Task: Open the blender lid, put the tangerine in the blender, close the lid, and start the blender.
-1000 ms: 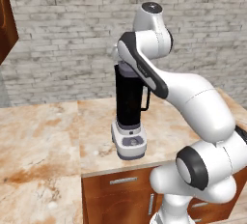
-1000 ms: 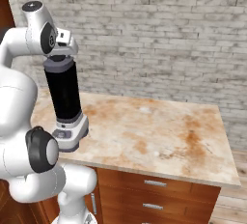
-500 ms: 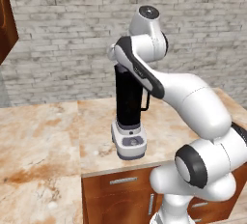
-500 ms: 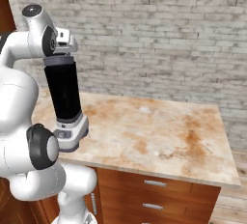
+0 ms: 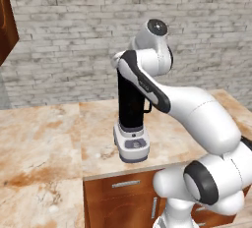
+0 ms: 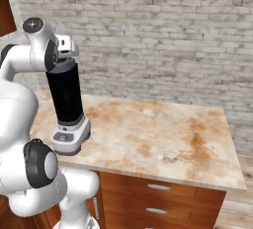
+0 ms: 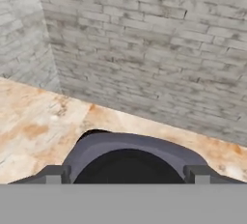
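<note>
1. A grey brick wall [image 6: 163, 35] closes the room behind the counter, with dark wood cabinetry at the upper left.
2. The counter [image 6: 163, 139] is mottled beige and rust stone over brown wooden drawers [image 6: 160, 203] with metal handles.
3. The blender [image 5: 131, 119] stands upright near the counter's front edge, its black jar on a light grey base.
4. The lid [image 7: 130, 148] sits on the jar's top.
5. The gripper [image 7: 126, 174] hangs just above the lid, its fingers [image 7: 54, 174] spread to either side of the rim, holding nothing.
</note>
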